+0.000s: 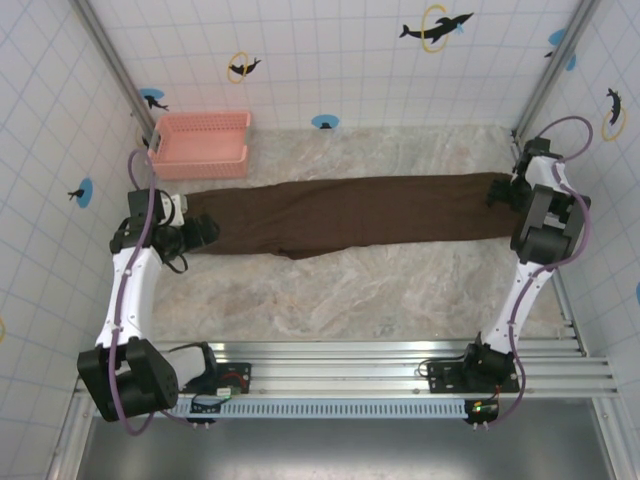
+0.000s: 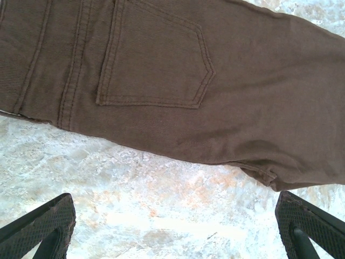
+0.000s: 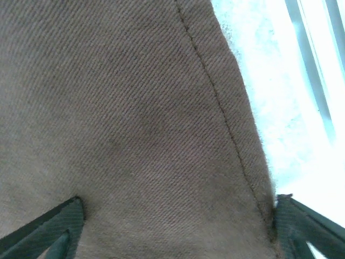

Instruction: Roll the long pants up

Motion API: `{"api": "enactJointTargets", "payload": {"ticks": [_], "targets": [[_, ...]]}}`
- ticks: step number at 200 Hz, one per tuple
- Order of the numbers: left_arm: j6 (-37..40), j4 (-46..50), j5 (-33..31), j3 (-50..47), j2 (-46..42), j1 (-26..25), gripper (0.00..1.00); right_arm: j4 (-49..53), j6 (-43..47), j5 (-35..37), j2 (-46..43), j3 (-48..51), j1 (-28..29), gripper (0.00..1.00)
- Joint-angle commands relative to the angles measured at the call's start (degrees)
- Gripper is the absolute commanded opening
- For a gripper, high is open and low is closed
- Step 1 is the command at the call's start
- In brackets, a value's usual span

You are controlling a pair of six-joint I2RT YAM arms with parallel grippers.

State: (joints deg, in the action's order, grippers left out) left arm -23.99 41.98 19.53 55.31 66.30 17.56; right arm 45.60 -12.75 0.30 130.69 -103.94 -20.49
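Long pants [image 1: 350, 215] span from released left end effector [image 2: 173, 208] to released right end effector [image 3: 178, 205]

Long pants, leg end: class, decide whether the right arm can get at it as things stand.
Probably yes: the right gripper is directly over the long pants, jaws open astride the fabric, with nothing in between.

A pink basket [image 1: 200, 163] sits in the far left corner of the marbled table [image 1: 350, 290]. Dolphin stickers [image 1: 435, 27] dot the white tiled walls [image 1: 330, 70] on three sides.
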Motion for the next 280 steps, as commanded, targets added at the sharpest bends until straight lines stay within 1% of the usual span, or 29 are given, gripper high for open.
{"api": "enactJointTargets", "payload": {"ticks": [1,11,23,28,30,41,58,70,82,107,134,173,185,202,215,229,245,268,280], "targets": [[0.63,2.0,-1.35,2.25,-1.05,-0.25,0.97,1.21,0.35,-1.35,3.48,-0.47,0.9,0.76],[0.52,2.11,-1.51,2.36,-1.17,-0.28,0.97,1.59,0.53,-1.44,3.78,-0.54,1.55,0.61],[0.59,2.3,-1.68,2.41,-1.36,-0.24,0.97,2.13,0.8,-0.88,3.68,-0.58,2.47,0.37],[0.62,2.47,-1.76,2.51,-1.36,-0.26,0.97,2.21,0.8,-0.34,3.45,-0.4,2.72,0.24],[0.66,2.49,-1.77,2.56,-1.31,-0.25,0.97,2.16,0.8,-0.15,3.32,-0.3,2.86,0.21],[1.02,2.93,-2.07,2.76,-1.32,-0.27,0.97,2.21,0.56,1.21,2.36,0.26,3.5,0.0],[1.48,3.2,-2.4,2.84,-1.74,-0.24,0.97,2.12,0.37,3.5,1.3,1.42,4.03,0.0],[1.53,3.21,-2.43,2.85,-1.92,-0.25,0.97,2.11,0.36,5.29,-2.46,2.72,4.48,0.0],[1.51,3.04,-2.14,3.09,-2.05,-0.29,0.97,2.07,0.36,9.01,-5.79,4.53,5.36,0.0],[1.2,2.5,-1.32,2.94,-2.1,-0.28,0.97,1.64,-0.32,19.06,-14.26,8.93,7.09,0.0],[1.29,2.23,-0.53,2.82,-2.45,-0.26,0.97,2.88,-1.33,30.4,-21.96,11.49,7.37,0.0],[1.22,2.05,0.79,2.96,-2.84,-0.25,0.97,5.8,-3.55,45.72,-29.47,12.49,7.22,0.0],[1.31,2.03,1.0,2.96,-3.09,-0.29,0.97,7.07,-3.85,47.97,-30.63,12.0,7.22,0.0],[1.27,2.06,1.29,2.83,-3.29,-0.25,0.97,7.65,-3.13,47.53,-32.19,11.58,8.4,0.0],[1.31,2.02,1.39,2.63,-3.45,-0.32,0.97,7.53,-2.22,46.25,-33.69,11.7,10.88,0.0],[1.21,1.72,1.31,2.36,-3.63,-0.26,0.97,7.05,-1.04,44.83,-35.67,11.98,15.38,0.0],[1.21,1.11,1.34,2.06,-3.55,-0.25,0.97,6.16,0.56,44.41,-38.02,12.6,22.97,0.0],[1.02,0.18,1.8,1.91,-2.57,-0.26,0.97,6.23,0.45,43.37,-40.3,12.53,33.24,0.0],[1.04,-0.36,2.01,2.07,-2.09,-0.25,0.97,6.79,-0.19,44.38,-40.84,12.17,38.23,0.0]]}}
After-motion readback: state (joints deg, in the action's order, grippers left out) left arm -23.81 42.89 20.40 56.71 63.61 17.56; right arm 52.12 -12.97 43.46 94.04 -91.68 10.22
